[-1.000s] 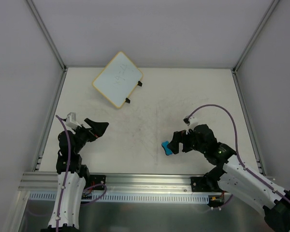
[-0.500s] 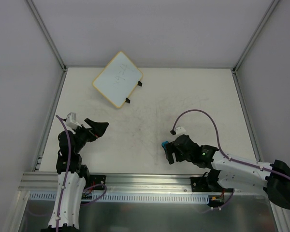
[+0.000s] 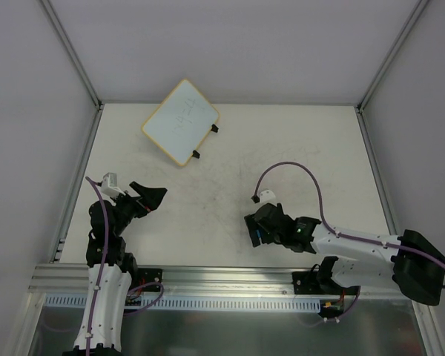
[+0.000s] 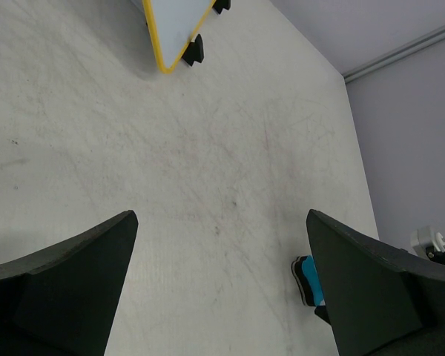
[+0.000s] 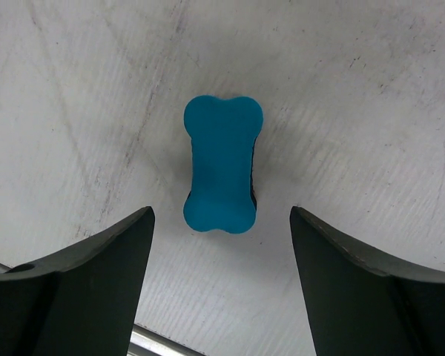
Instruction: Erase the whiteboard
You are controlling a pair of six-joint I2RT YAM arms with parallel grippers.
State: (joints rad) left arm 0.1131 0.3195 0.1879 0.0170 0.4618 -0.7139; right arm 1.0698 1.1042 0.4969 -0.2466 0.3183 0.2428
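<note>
So the right arm [image 3: 356, 245] has swung lower and further left over the bench [image 3: 297, 148] since a second ago. Its right fingers [image 5: 96, 282] now straddle the blue eraser [image 5: 222, 174], spread apart with a gap each side. Near left, the left fingers [image 4: 67, 274] are wide open, holding nothing. The whiteboard [image 3: 179, 122] lies far left, well apart from both.
</note>
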